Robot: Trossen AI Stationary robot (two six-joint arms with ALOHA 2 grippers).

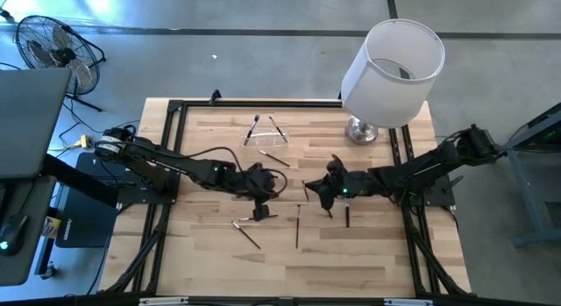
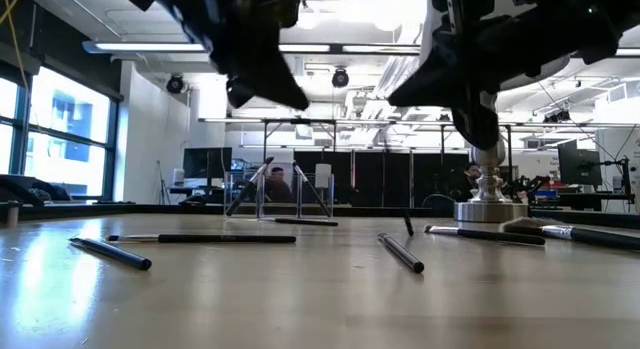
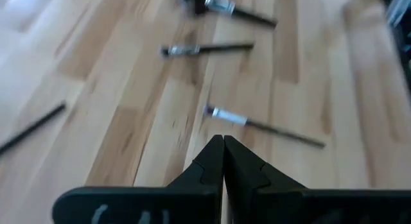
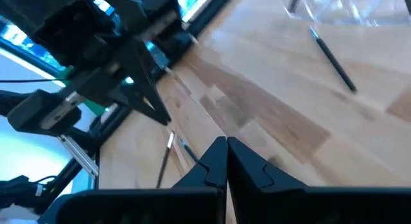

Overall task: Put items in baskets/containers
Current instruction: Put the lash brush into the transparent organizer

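Several slim dark makeup brushes lie flat on the wooden table: one (image 1: 245, 232) near the front left, one (image 1: 297, 227) at the middle, one (image 1: 348, 217) to its right. A clear holder (image 1: 263, 131) stands toward the far side with brushes leaning in it, and another brush (image 1: 273, 157) lies just in front of it. My left gripper (image 1: 279, 185) (image 3: 223, 147) hovers shut over mid-table, above a silver-ferruled brush (image 3: 263, 124), holding nothing. My right gripper (image 1: 312, 194) (image 4: 226, 147) is shut too, facing the left arm, raised clear of the table.
A big white lampshade (image 1: 392, 71) on a metal base (image 2: 490, 204) stands at the far right corner. A black frame (image 1: 175, 113) edges the table. More brushes (image 2: 485, 234) lie to the right at table height. Bare wood lies along the near edge.
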